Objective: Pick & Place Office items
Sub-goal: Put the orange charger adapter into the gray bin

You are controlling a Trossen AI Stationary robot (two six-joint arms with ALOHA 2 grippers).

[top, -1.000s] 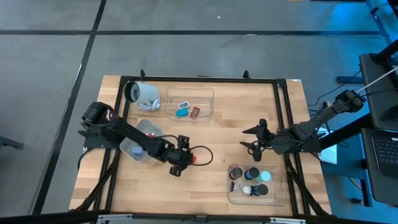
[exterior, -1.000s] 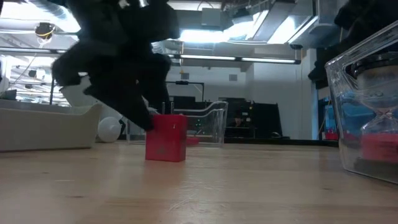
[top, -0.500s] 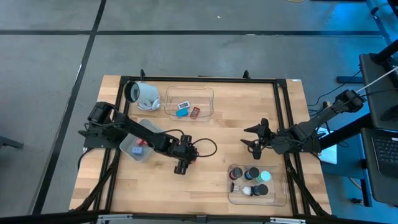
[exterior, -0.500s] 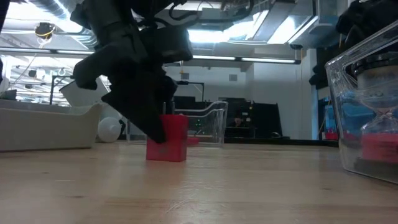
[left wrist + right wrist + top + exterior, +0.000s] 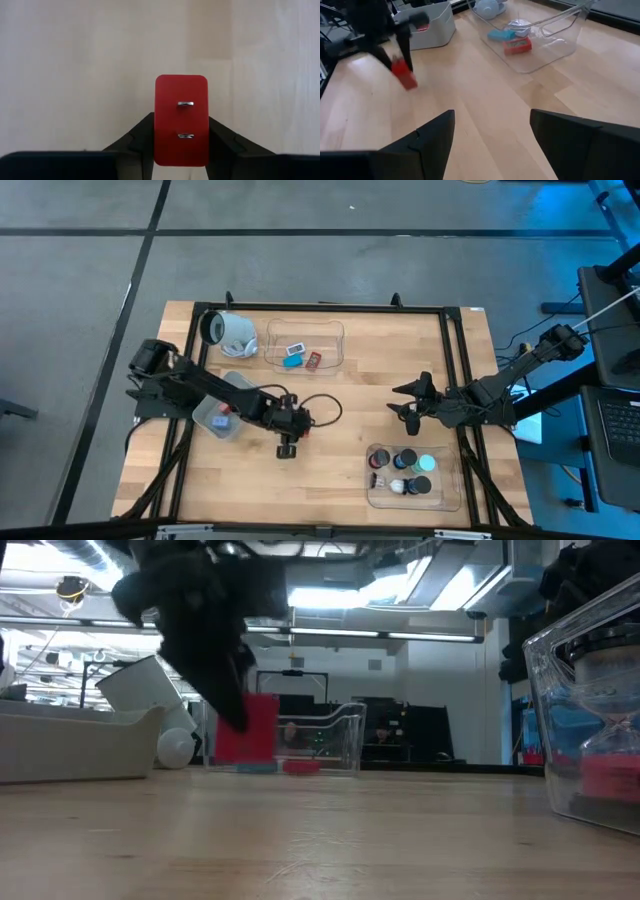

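Note:
A small red block (image 5: 181, 100) with two metal prongs on its face hangs a little above the wooden table, with my left gripper (image 5: 290, 428) shut on it near the table's middle. The low view shows the red block (image 5: 250, 730) off the wood, and the right wrist view shows the red block (image 5: 404, 75) tilted under the dark fingers. My right gripper (image 5: 406, 406) hovers open over bare wood toward the right, with nothing between its fingers. Other office items lie in the trays. My left gripper pinches the red block's two long sides (image 5: 158, 142) between its two fingers, toward one end of the block. The fingers (image 5: 232, 705) come down from above. The block hangs below them, lifted clear of the table and slightly tilted.
A clear tray (image 5: 303, 330) at the far middle holds small blue, white and red pieces. A second clear tray (image 5: 372, 498) at the near right holds several sand timers. A grey bin (image 5: 240, 388) and a white cylinder (image 5: 232, 332) stand at the left.
My left gripper has taken hold of the red block, which stood on the table, and raised it clear of the wood, shifting slightly toward the table's left. The right arm has kept still.

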